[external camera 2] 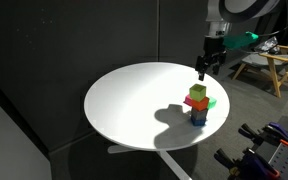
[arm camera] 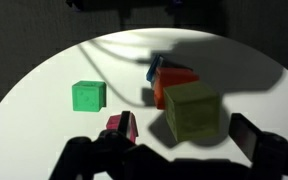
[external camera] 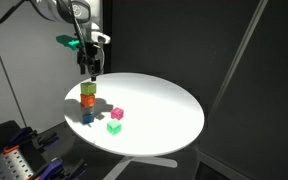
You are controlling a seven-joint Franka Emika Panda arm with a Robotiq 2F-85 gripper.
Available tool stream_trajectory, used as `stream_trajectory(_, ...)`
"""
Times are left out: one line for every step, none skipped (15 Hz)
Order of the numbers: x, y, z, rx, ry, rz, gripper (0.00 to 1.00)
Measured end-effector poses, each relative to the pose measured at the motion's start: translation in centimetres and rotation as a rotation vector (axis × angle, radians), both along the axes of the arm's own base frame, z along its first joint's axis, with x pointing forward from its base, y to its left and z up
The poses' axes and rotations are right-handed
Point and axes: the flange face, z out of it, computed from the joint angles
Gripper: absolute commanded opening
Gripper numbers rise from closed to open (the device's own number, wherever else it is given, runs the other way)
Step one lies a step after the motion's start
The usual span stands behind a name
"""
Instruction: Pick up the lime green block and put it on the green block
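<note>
The lime green block (external camera: pixel 88 88) sits on top of a stack, on an orange block (external camera: pixel 88 100) that rests on a grey block on a blue block (external camera: pixel 88 116). It also shows in an exterior view (external camera 2: pixel 198 93) and in the wrist view (arm camera: pixel 193 110). The green block (external camera: pixel 113 127) lies on the white round table (external camera: pixel 164 105) beside the stack, and shows in the wrist view (arm camera: pixel 88 95). My gripper (external camera: pixel 89 68) hangs just above the stack, open and empty. In the wrist view its fingers (arm camera: pixel 184 128) stand to either side of the lime green block.
A pink block (external camera: pixel 118 114) lies near the stack and the green block and shows in the wrist view (arm camera: pixel 121 127). Dark panels stand behind the table. A wooden armchair (external camera 2: pixel 269 65) and tool racks (external camera: pixel 19 160) stand off the table.
</note>
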Motion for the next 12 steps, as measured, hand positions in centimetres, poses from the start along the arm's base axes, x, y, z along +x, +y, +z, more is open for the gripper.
stream_trajectory(0.0, 0.0, 0.0, 0.0, 0.0, 0.0, 1.0)
stream_trajectory(0.0, 0.0, 0.0, 0.0, 0.0, 0.0, 1.0)
stream_trajectory(0.0, 0.0, -0.1, 0.0, 0.001, 0.0, 1.0)
stream_trajectory(0.0, 0.0, -0.2, 0.0, -0.001, 0.0, 1.0)
stream_trajectory(0.0, 0.0, -0.3, 0.0, -0.003, 0.0, 1.0)
stream_trajectory(0.0, 0.0, -0.4, 0.001, -0.007, 0.0, 1.0)
stream_trajectory(0.1, 0.0, -0.6, 0.001, -0.011, 0.0, 1.0)
stream_trajectory(0.2, 0.0, -0.8, 0.001, -0.016, 0.0, 1.0)
stream_trajectory(0.3, 0.0, -1.0, 0.002, -0.021, 0.0, 1.0)
stream_trajectory(0.4, 0.1, -1.3, 0.002, -0.023, 0.001, 1.0)
stream_trajectory(0.5, 0.2, -1.6, 0.002, -0.025, 0.003, 1.0)
stream_trajectory(0.6, 0.4, -1.8, 0.002, -0.026, 0.007, 1.0)
